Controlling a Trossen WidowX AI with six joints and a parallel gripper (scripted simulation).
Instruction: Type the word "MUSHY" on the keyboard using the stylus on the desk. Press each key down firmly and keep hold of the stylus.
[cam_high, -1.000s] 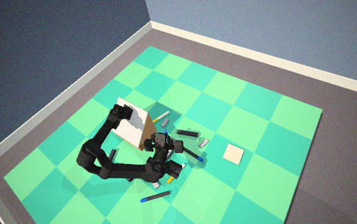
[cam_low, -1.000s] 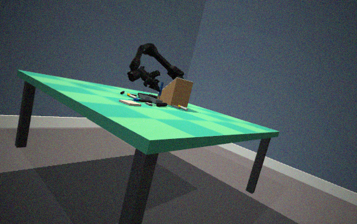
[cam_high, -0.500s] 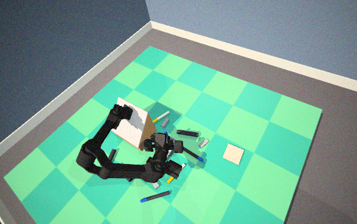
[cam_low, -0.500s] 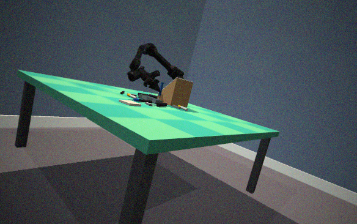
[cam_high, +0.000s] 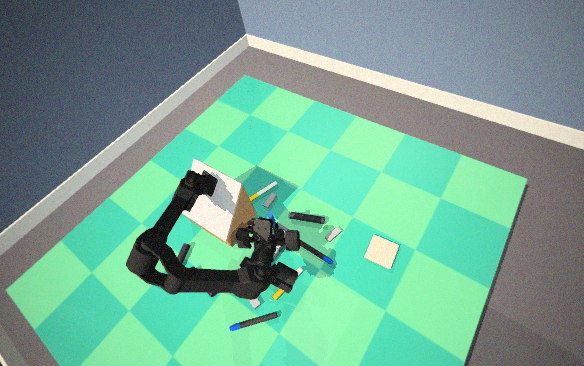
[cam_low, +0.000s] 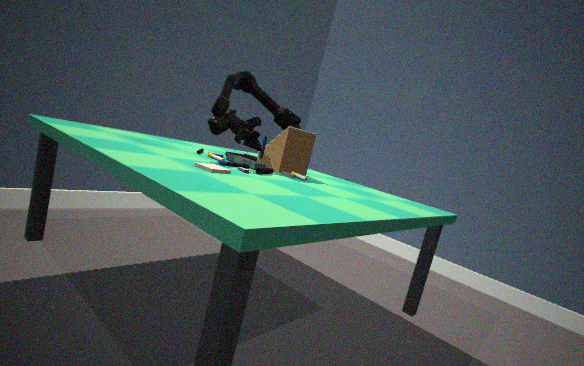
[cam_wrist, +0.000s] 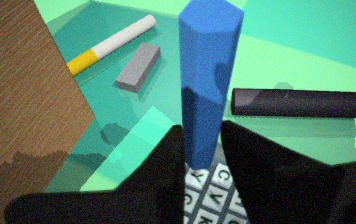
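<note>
My gripper (cam_high: 275, 231) (cam_low: 260, 148) (cam_wrist: 202, 128) is shut on the blue hexagonal stylus (cam_high: 271, 216) (cam_low: 263, 143) (cam_wrist: 206, 75), which stands nearly upright between the fingers. The keyboard (cam_low: 241, 159) (cam_wrist: 215, 196) lies below; in the wrist view, white keys with dark letters show between the fingers. The stylus's lower end is at the far edge of the Y key (cam_wrist: 197, 178), with the C key (cam_wrist: 223, 174) just to its right. I cannot tell whether the end touches or presses a key. The fingers and arm hide most of the keyboard.
A wooden wedge block (cam_high: 247, 212) (cam_low: 300, 150) (cam_wrist: 40, 90) stands close beside the gripper. Near it lie a yellow-and-white marker (cam_high: 265, 190) (cam_wrist: 112, 45), a grey block (cam_high: 270, 200) (cam_wrist: 138, 68) and a black cylinder (cam_high: 306, 218) (cam_wrist: 295, 103). A black-and-blue pen (cam_high: 316, 252) and a beige square (cam_high: 382, 251) (cam_low: 212, 168) lie farther out.
</note>
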